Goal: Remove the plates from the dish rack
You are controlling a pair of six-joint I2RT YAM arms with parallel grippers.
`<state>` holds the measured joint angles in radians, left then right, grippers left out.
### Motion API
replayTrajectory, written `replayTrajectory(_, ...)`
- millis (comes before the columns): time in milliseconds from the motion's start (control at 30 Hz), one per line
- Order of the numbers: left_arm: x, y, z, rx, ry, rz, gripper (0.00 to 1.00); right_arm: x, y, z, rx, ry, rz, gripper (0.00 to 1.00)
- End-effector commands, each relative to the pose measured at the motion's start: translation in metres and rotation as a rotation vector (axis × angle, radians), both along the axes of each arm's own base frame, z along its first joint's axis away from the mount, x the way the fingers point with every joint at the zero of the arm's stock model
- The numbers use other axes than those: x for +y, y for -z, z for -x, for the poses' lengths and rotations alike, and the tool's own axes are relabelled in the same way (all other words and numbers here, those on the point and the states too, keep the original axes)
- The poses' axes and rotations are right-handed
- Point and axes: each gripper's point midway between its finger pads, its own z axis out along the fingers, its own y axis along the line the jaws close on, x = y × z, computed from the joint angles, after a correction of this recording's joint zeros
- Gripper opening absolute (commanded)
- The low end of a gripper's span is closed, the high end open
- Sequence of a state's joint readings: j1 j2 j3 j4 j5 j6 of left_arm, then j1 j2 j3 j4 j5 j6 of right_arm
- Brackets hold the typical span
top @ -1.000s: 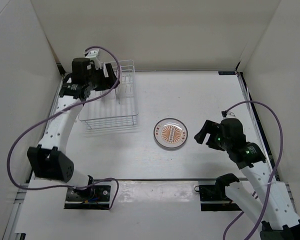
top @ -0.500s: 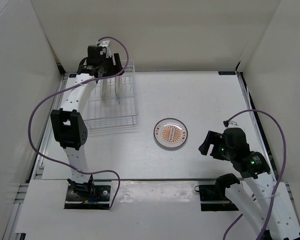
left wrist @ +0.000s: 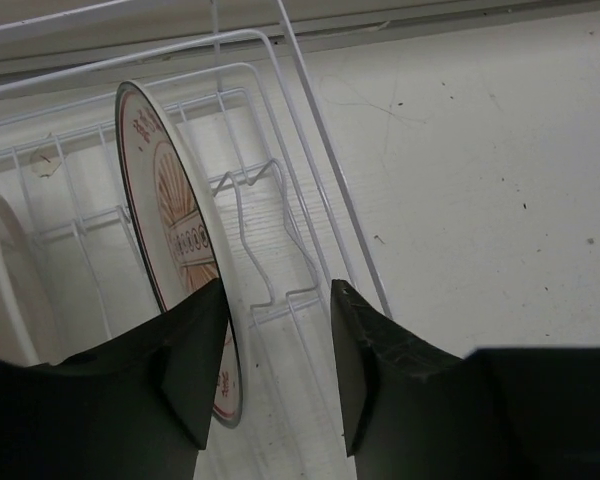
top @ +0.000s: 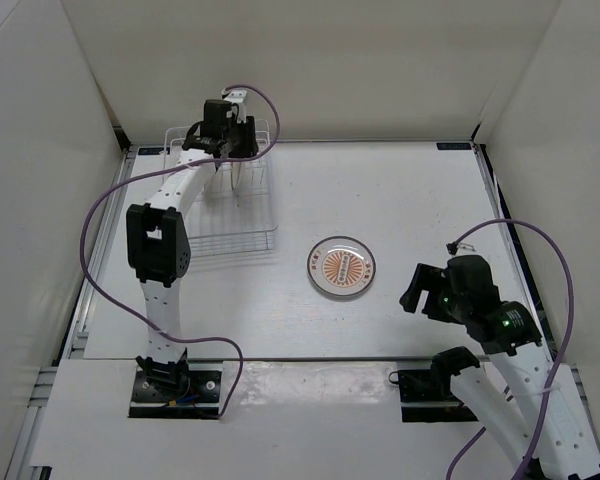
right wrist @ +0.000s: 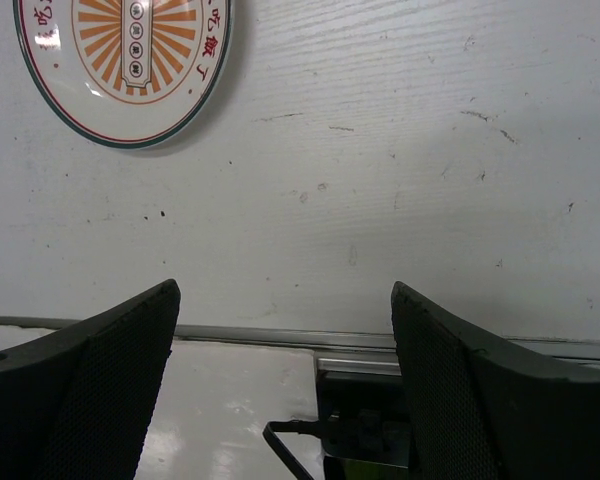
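Left fingers half open, straddling upright plate in rack at 11 o'clock. Centre on rim, clamp, lift straight up. Right fingers wide open, empty.

White arms, black joints, purple cables

Bright white light is flooding every view but the dim left wrist one. The plate is casting a soft shadow rightward in the right wrist frame; the left gripper is showing dark, underlit.
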<state>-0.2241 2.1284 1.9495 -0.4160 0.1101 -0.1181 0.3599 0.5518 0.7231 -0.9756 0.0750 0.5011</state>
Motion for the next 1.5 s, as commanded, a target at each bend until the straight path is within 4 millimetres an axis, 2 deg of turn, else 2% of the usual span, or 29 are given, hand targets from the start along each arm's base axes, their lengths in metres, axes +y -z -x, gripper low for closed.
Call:
replayTrajectory(0, 0.000, -0.026, -0.010, -0.084, 0.007, 0.004, 0.55, -0.004, -0.013, 0.002, -0.034, 0.009, 0.002, 0.88)
replayTrajectory(167, 0.000, -0.013, -0.011, -0.079, 0.016, -0.011, 0.46, -0.009, -0.010, 0.008, -0.022, 0.035, 0.007, 0.88)
replayTrajectory(200, 0.000, -0.007, -0.009, -0.066, 0.018, -0.012, 0.40, -0.009, -0.011, 0.008, -0.028, 0.040, 0.006, 0.88)
replayTrajectory(333, -0.001, -0.006, -0.004, -0.067, 0.029, -0.025, 0.22, -0.012, -0.011, 0.012, -0.029, 0.050, 0.009, 0.88)
replayTrajectory(400, -0.004, -0.012, -0.001, -0.083, 0.052, -0.045, 0.16, -0.013, -0.011, 0.012, -0.033, 0.054, 0.006, 0.88)
replayTrajectory(433, -0.003, -0.012, 0.002, -0.078, 0.053, -0.054, 0.09, -0.013, -0.010, 0.013, -0.031, 0.058, 0.007, 0.88)
replayTrajectory(500, -0.002, -0.016, 0.007, -0.082, 0.068, -0.070, 0.02, -0.012, -0.011, 0.012, -0.037, 0.058, 0.002, 0.88)
replayTrajectory(567, -0.001, -0.015, 0.014, -0.073, 0.077, -0.074, 0.00, -0.010, -0.010, 0.011, -0.034, 0.052, -0.005, 0.88)
replayTrajectory(600, 0.000, -0.033, 0.019, -0.114, 0.097, -0.092, 0.00, -0.011, -0.009, 0.011, -0.030, 0.053, -0.003, 0.88)
replayTrajectory(667, -0.001, -0.024, 0.029, -0.102, 0.117, -0.095, 0.00, -0.009, -0.009, 0.011, -0.028, 0.049, -0.012, 0.88)
replayTrajectory(700, 0.002, -0.036, 0.037, -0.123, 0.126, -0.099, 0.00, -0.008, -0.008, 0.011, -0.026, 0.045, -0.013, 0.88)
replayTrajectory(767, 0.002, -0.041, 0.044, -0.130, 0.138, -0.104, 0.00, -0.005, -0.008, 0.010, -0.028, 0.038, -0.024, 0.88)
replayTrajectory(833, 0.006, -0.064, 0.051, -0.173, 0.142, -0.118, 0.00, -0.003, -0.008, 0.010, -0.025, 0.032, -0.033, 0.88)
replayTrajectory(1067, 0.003, -0.161, 0.074, -0.366, 0.168, -0.127, 0.00, -0.002, -0.011, 0.010, -0.032, 0.029, -0.041, 0.88)
replayTrajectory(1100, -0.006, -0.166, 0.079, -0.374, 0.191, -0.131, 0.00, -0.002, -0.011, 0.010, -0.034, 0.027, -0.043, 0.88)
replayTrajectory(1133, -0.006, -0.185, 0.087, -0.414, 0.195, -0.144, 0.00, -0.001, -0.012, 0.010, -0.034, 0.027, -0.046, 0.88)
replayTrajectory(1167, -0.014, -0.188, 0.095, -0.414, 0.218, -0.147, 0.00, -0.002, -0.012, 0.010, -0.034, 0.029, -0.046, 0.88)
replayTrajectory(1233, -0.021, -0.205, 0.114, -0.448, 0.250, -0.148, 0.00, -0.001, -0.012, 0.010, -0.034, 0.026, -0.047, 0.88)
replayTrajectory(1333, -0.062, -0.205, 0.148, -0.478, 0.376, -0.161, 0.00, -0.001, -0.015, 0.009, -0.042, 0.027, -0.051, 0.88)
replayTrajectory(1367, -0.067, -0.213, 0.160, -0.511, 0.406, -0.178, 0.00, -0.001, -0.015, 0.009, -0.041, 0.027, -0.051, 0.88)
replayTrajectory(1400, -0.095, -0.197, 0.178, -0.495, 0.473, -0.199, 0.00, -0.001, -0.016, 0.009, -0.044, 0.029, -0.052, 0.88)
replayTrajectory(1433, -0.104, -0.192, 0.185, -0.496, 0.497, -0.222, 0.00, 0.000, -0.018, 0.007, -0.051, 0.030, -0.054, 0.88)
replayTrajectory(1467, -0.104, -0.189, 0.191, -0.524, 0.517, -0.304, 0.00, 0.000, -0.017, 0.008, -0.044, 0.028, -0.052, 0.88)
